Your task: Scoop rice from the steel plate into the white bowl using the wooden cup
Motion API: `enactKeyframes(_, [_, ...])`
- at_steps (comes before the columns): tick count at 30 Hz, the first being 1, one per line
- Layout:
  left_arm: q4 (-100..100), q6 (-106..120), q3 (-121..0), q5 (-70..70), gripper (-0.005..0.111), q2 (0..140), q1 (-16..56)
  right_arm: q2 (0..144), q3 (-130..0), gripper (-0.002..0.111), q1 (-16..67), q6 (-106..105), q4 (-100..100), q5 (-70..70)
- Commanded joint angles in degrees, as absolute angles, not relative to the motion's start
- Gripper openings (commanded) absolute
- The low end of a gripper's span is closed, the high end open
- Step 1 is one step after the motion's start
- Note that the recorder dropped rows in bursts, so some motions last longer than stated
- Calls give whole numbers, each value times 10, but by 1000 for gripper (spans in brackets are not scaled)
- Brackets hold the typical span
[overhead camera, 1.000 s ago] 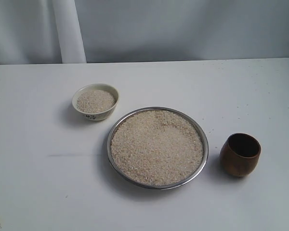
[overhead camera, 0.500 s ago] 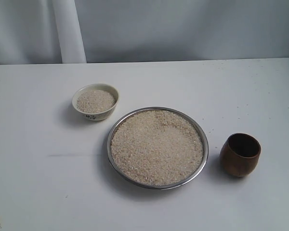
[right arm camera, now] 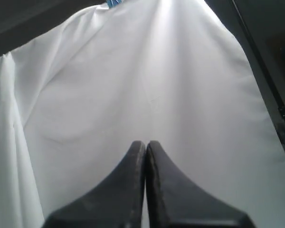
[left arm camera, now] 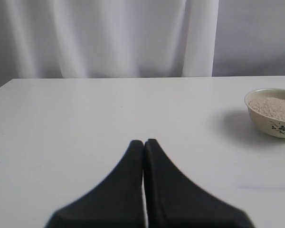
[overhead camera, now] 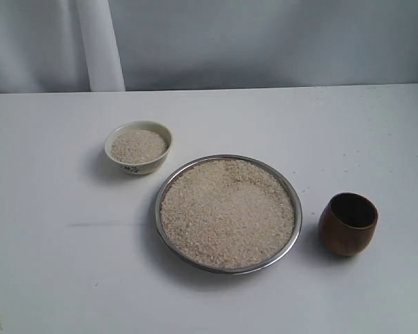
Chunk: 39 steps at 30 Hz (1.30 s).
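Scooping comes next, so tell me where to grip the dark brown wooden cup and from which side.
Grip the dark brown wooden cup across its rounded outer wall, just below the rim, probably coming from the exterior view's right, away from the shiny round steel plate. It stands upright, mouth up, apart from the plate.

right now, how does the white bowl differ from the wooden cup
The white bowl is cream with dark markings; the wooden cup is plain dark brown. The bowl holds rice; the cup looks empty. The bowl sits left of the steel plate, the cup right of it. Both stand upright on the table.
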State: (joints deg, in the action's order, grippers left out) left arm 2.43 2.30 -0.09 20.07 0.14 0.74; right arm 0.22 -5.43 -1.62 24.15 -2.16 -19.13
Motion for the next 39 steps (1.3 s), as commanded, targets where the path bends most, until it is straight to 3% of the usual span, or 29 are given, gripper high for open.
enactKeyframes(1, [24, 21, 0, 197, 0, 0, 9, 55, -135, 0, -18, 249, -31, -96])
enactKeyframes(9, [24, 21, 0, 197, 0, 0, 9, 229, -236, 3, -14, 245, -116, 7])
enactKeyframes(15, [24, 21, 0, 197, 0, 0, 9, 325, -268, 57, 44, 226, -116, 77])
enactKeyframes(21, [24, 21, 0, 197, 0, 0, 9, 362, -273, 59, 92, 151, -116, 77])
enactKeyframes(26, [24, 21, 0, 197, 0, 0, 9, 385, -275, 94, 113, 126, -116, 82])
enactKeyframes(28, [24, 21, 0, 197, 0, 0, 9, 396, -275, 102, 122, 126, -114, 82])
enactKeyframes(39, [24, 21, 0, 197, 0, 0, 9, 411, -275, 105, 183, 118, -114, 86])
